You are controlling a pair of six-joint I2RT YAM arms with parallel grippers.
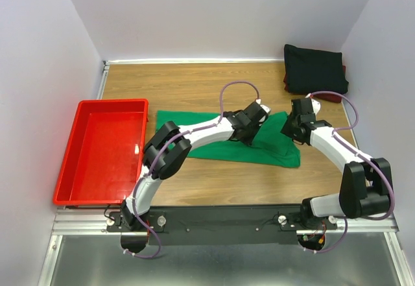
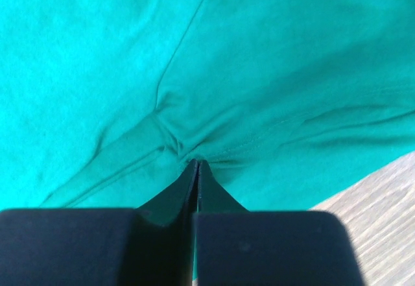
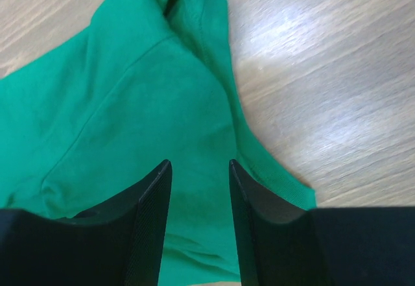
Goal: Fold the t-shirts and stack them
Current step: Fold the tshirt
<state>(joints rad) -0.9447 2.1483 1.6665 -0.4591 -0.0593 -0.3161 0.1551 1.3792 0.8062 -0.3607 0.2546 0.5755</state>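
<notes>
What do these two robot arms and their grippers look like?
The left arm and right arm have white tube-like links between chunky black joints; a thin mauve cable loops along each. The left elbow shows a green spot. The left gripper and right gripper are black, each with two flat tapering fingers, finely ribbed inside on the right one.

White links [image 1: 209, 129], black joints [image 1: 168, 154] — purple cables [image 1: 237, 85] looped.

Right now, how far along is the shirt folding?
Done: the black t-shirt lies folded on the dark red t-shirt at the far right corner. In hand: the left gripper pinches a pucker of the green t-shirt, lying mid-table; the right gripper hangs open over its edge. Left: fold the green one and stack it.
</notes>
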